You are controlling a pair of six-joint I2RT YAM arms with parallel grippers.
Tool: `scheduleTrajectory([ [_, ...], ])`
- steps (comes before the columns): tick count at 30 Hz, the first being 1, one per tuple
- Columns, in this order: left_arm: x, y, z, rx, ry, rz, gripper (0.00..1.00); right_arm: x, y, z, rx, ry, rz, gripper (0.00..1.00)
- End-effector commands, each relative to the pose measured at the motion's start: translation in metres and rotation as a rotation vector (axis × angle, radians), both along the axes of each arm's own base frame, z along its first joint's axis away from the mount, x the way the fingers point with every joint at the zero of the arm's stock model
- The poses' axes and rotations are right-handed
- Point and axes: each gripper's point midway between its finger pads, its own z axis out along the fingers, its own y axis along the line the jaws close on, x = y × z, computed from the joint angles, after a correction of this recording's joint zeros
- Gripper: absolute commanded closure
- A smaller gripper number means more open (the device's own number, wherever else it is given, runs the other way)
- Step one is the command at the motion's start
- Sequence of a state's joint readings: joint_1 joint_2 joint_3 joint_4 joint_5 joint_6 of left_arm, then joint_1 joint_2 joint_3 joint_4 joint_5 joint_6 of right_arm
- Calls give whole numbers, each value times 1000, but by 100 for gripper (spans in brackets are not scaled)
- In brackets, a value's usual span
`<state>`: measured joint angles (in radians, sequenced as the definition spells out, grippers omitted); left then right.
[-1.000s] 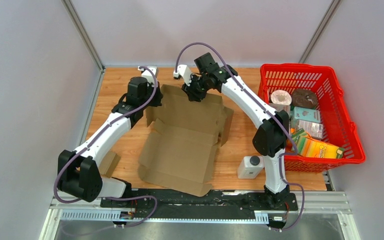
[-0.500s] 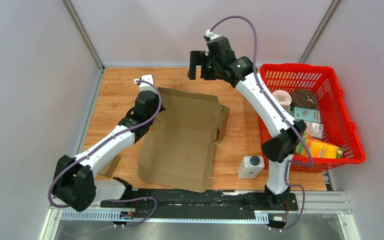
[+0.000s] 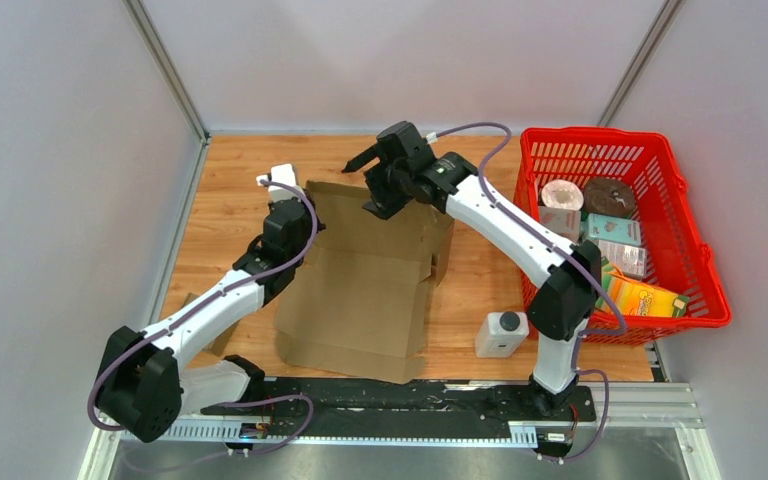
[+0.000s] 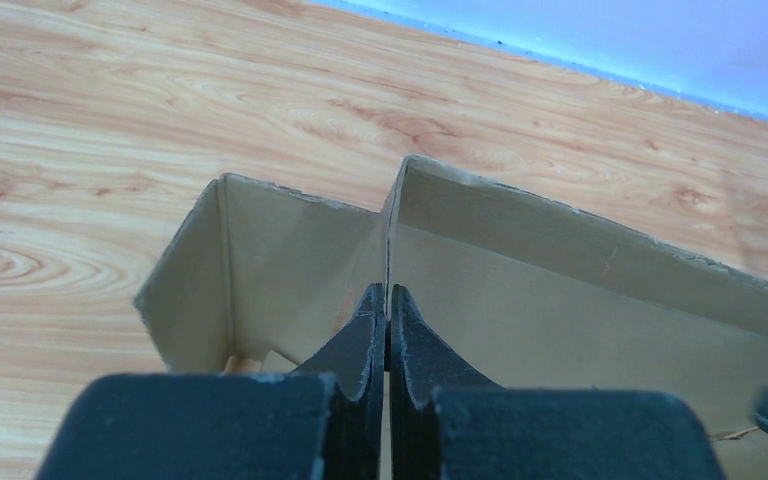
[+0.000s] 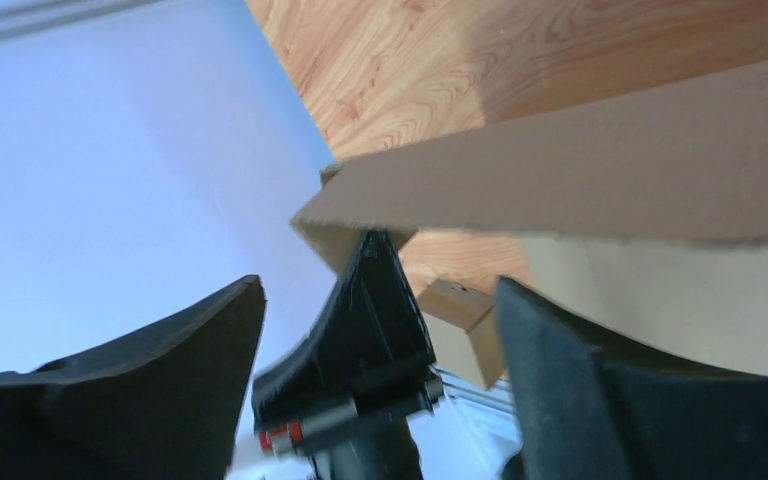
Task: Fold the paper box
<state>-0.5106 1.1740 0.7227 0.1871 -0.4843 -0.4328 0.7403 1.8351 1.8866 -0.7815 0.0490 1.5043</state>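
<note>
I am standing by the wooden table (image 3: pixel 222 200), and I start at the left. The left gripper (image 3: pixel 298 222) is at about 10 o'clock on the paper box (image 3: pixel 365 295). Its fingers (image 4: pixel 360 340) are squeezed tight on the thin top edge of the box's left wall, right by the corner.

The box sits in the middle of the table. It is brown and open. Its far walls stand up, and its near flap lies flat toward 6 o'clock.

Next is the right gripper (image 3: pixel 365 185), at 12 o'clock on the box, by the far wall. Its fingers (image 5: pixel 160 380) are spread wide and hold nothing. Through its own camera, the edge of the far wall runs just past those open fingers.

I think the job now is to catch that far wall and fold it. To do it well, the left gripper should hold firm and not tug, so the box does not slide. The right gripper should come in slowly, with one finger on each side of the wall. Then it should close softly and bend the wall along its crease. Squeezing too hard could crumple the cardboard.

At 4 o'clock from the box stands a white bottle (image 3: pixel 500 333). At 3 o'clock is a red basket (image 3: pixel 695 250) with things in it. The right arm should swing gently so it bumps neither.
</note>
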Motion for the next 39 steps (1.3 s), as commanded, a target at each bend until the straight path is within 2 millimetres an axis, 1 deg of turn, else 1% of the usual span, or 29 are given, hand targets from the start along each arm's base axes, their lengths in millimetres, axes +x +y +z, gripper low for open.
scheduleTrajectory([
  [1,-4,1,22,-54,-96,0,100,29,5,5,127,36,-209,19],
  [4,-9,3,20,-63,-113,-4,100,33,4,-13,122,68,-242,34],
  [5,-11,4,20,-66,-123,-6,100,35,8,-10,145,55,-238,43],
  [9,-13,0,21,-68,-140,-37,100,36,10,-24,135,71,-238,55],
  [11,-14,-5,22,-79,-151,-64,100,36,12,-29,141,70,-229,67],
  [13,-16,-8,21,-81,-151,-89,100,36,11,-36,127,70,-217,73],
  [15,-18,-9,22,-74,-152,-104,97,36,11,-37,134,58,-205,80],
  [17,-23,-10,22,-66,-138,-128,82,36,10,-39,148,35,-178,87],
  [18,-27,-9,22,-60,-123,-134,63,37,9,-39,153,24,-172,89],
  [19,-31,-10,28,-62,-117,-149,55,37,8,-39,158,11,-157,90],
  [20,-43,-5,31,-40,-107,-163,51,36,7,-41,169,-15,-134,91],
  [22,-56,3,32,-19,-111,-176,47,41,5,-38,218,-44,-105,93],
  [23,-70,14,34,-4,-104,-163,46,41,1,-36,229,-59,-109,94],
  [24,-75,32,30,15,-85,-97,46,33,0,-50,234,-24,-82,94],
  [25,-81,45,27,25,-64,-49,47,35,0,-45,265,-45,-67,94],
  [26,-93,62,15,31,-14,10,47,35,-1,-42,278,-56,-57,94],
  [27,-97,85,8,39,10,114,46,33,-3,-48,276,-54,-48,95],
  [28,-103,95,-7,26,65,158,45,34,-2,-43,292,-67,-32,95],
  [29,-103,101,-14,20,88,184,44,34,-3,-41,297,-70,-26,95],
  [30,-101,99,-24,7,120,166,42,33,-3,-39,305,-71,-18,95],
  [31,-99,106,-31,-7,153,196,41,33,-2,-37,320,-77,-8,94],
  [32,-95,106,-48,4,228,206,39,32,-3,-35,328,-81,-3,94],
  [33,-94,109,-55,2,270,229,41,32,-3,-33,333,-83,-2,94],
  [34,-89,113,-54,0,285,253,42,34,-4,-33,331,-87,-4,94],
  [35,-83,113,-68,21,336,254,42,34,-6,-31,334,-88,-6,94],
  [36,-78,111,-73,23,351,237,43,34,-7,-30,334,-92,-8,94],
  [37,-68,113,-68,27,340,236,44,35,-8,-29,344,-92,-9,94],
  [38,-62,110,-78,43,375,213,45,36,-9,-30,345,-89,-10,94],
  [39,-55,91,-79,26,382,101,48,36,-9,-30,350,-86,-11,94],
])
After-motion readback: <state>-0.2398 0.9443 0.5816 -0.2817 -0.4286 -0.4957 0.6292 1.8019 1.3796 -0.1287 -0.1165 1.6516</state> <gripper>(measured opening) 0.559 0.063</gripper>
